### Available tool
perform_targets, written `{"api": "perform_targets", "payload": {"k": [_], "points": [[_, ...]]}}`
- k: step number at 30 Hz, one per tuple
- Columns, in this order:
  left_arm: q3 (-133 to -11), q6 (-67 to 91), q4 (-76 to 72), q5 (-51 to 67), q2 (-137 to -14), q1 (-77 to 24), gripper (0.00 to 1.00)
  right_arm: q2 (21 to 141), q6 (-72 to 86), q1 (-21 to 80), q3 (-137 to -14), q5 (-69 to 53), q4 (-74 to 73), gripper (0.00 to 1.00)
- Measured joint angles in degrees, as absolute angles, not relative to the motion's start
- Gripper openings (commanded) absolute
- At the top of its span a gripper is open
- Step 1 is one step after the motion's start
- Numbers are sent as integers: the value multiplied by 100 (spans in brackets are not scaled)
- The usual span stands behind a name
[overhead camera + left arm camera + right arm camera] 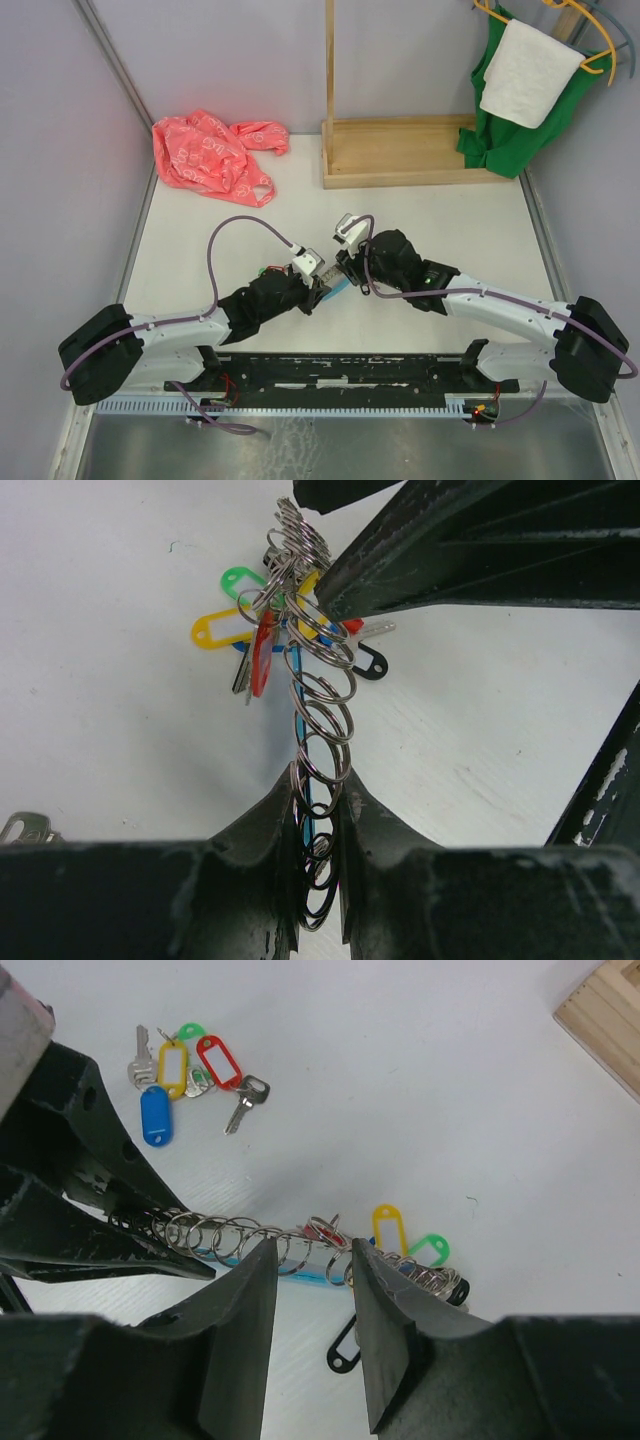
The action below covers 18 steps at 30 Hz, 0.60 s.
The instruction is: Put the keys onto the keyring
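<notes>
The keyring (325, 710) is a long coil of silver rings with a light-blue sleeve, held off the white table. My left gripper (320, 780) is shut on one end of it. At the other end hang keys with yellow (215, 630), green (240, 580), red (262, 655) and black (370, 663) tags. My right gripper (308, 1245) is open, its fingertips either side of the coil's (230, 1232) middle, clamping nothing. Several loose keys (190, 1070) with blue, yellow, red and green tags lie in a cluster on the table. From above, both grippers (335, 275) meet at the table's middle.
A pink plastic bag (210, 155) lies at the back left. A wooden stand (400, 150) sits at the back middle, its corner (605, 1020) showing in the right wrist view. A green cloth and a white towel (525, 75) hang at the back right.
</notes>
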<state>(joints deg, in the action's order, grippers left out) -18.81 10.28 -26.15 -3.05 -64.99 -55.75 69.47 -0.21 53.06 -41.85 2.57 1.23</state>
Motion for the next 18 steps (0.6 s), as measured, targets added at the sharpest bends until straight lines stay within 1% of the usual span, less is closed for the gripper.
{"api": "perform_targets", "payload": {"k": [12,18], "points": [[-1907,1011,-2578,-386,-6510,-5610,7,7059,456,5269,-4185,207,261,40],[-1918,1011,-2580,-427,-6534,-5614,7,7089,580,5260,-4189,104,266,42]]}}
